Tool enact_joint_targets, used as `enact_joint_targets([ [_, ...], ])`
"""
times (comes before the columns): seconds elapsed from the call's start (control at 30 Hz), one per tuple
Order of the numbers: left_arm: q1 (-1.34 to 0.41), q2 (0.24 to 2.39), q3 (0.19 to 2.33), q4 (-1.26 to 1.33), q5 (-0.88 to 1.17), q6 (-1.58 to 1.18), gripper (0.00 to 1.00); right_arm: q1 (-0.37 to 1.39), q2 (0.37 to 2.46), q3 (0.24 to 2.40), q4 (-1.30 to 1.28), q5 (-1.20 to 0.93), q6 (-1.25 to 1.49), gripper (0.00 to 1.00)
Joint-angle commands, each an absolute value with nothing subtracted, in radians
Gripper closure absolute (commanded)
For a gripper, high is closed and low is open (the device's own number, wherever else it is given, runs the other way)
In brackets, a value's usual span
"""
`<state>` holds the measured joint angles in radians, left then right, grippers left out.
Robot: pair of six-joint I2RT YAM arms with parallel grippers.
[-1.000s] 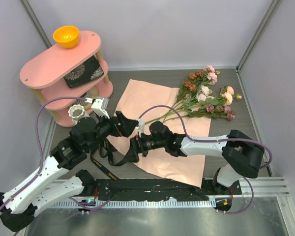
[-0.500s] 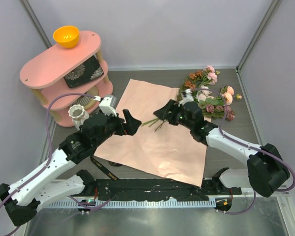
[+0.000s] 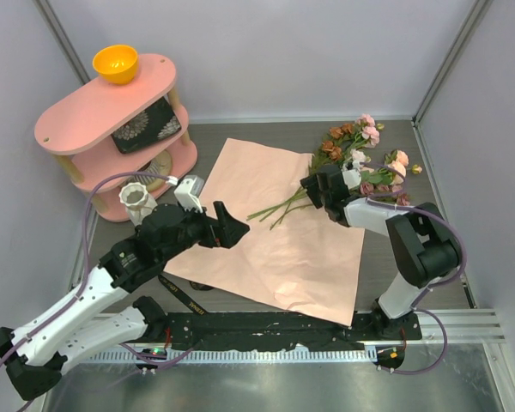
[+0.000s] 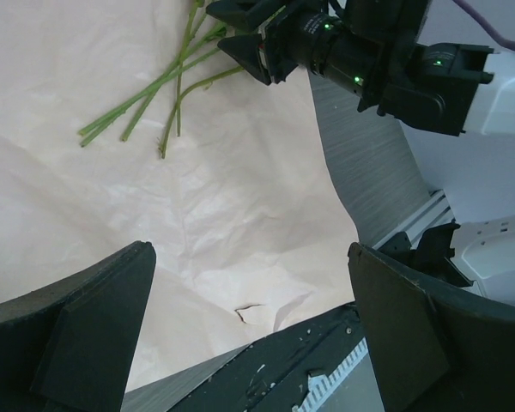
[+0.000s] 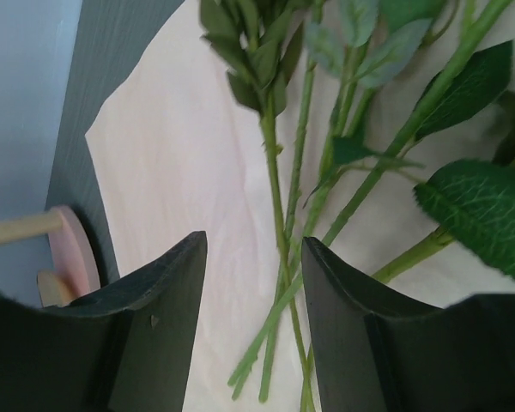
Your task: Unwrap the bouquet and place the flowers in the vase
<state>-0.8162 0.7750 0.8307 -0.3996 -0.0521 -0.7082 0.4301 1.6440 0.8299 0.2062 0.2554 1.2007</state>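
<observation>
The bouquet is undone. Its salmon paper sheet [image 3: 275, 249] [image 4: 197, 197] [image 5: 172, 163] lies spread flat mid-table. The flowers [image 3: 365, 163] lie across its far right corner, green stems [image 3: 275, 209] [image 4: 154, 94] [image 5: 279, 283] pointing left. My right gripper [image 3: 313, 189] [image 5: 253, 335] [image 4: 249, 39] sits low over the stems, jaws half narrowed and apart, with several stems in the gap. My left gripper [image 3: 230, 225] [image 4: 257, 318] hovers wide open above the sheet's left part, holding nothing. The white vase [image 3: 136, 198] stands upright at the far left by the shelf.
A pink tiered shelf [image 3: 86, 116] [image 5: 69, 253] stands at the back left with an orange bowl [image 3: 116, 63] on top. A black ribbon [image 3: 182, 296] lies loose at the paper's near left edge. Walls close in on both sides.
My right arm swung from the paper's left part across to the flower stems and its jaws narrowed. The left gripper shifted slightly right. The ribbon now lies on the table.
</observation>
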Motion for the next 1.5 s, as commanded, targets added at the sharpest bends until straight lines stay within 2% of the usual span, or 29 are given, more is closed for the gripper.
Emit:
enact_joint_targets([
  [0.0,-0.815,0.73,0.836,-0.422,-0.064,-0.712,0.0,0.399,1.692,0.887,0.232,0.287,1.318,0.47],
  [0.27,-0.815,0.759,0.862,-0.426,-0.067,-0.693,0.0,0.396,1.727,0.845,0.255,0.314,1.371,0.52],
  [0.37,-0.815,0.767,0.874,-0.434,-0.06,-0.693,0.0,0.39,1.753,0.85,0.276,0.302,1.371,0.6],
  [0.53,-0.815,0.773,0.877,-0.428,-0.061,-0.695,0.0,0.385,1.766,0.838,0.291,0.295,1.382,0.62],
  [0.8,-0.815,0.781,0.864,-0.408,-0.054,-0.703,0.0,0.383,1.678,0.753,0.311,0.356,1.29,0.51],
  [1.17,-0.816,0.813,0.854,-0.376,-0.028,-0.706,0.0,0.373,1.597,0.652,0.405,0.33,1.192,0.48],
  [1.27,-0.815,0.802,0.845,-0.374,-0.04,-0.706,0.0,0.373,1.565,0.634,0.443,0.316,1.125,0.41],
  [1.3,-0.815,0.799,0.839,-0.373,-0.043,-0.704,0.0,0.373,1.542,0.629,0.449,0.31,1.115,0.35],
  [1.37,-0.815,0.801,0.833,-0.364,-0.041,-0.704,0.0,0.371,1.523,0.615,0.456,0.301,1.104,0.32],
  [1.47,-0.815,0.818,0.842,-0.362,-0.034,-0.703,0.0,0.37,1.483,0.594,0.39,0.333,1.123,0.35],
])
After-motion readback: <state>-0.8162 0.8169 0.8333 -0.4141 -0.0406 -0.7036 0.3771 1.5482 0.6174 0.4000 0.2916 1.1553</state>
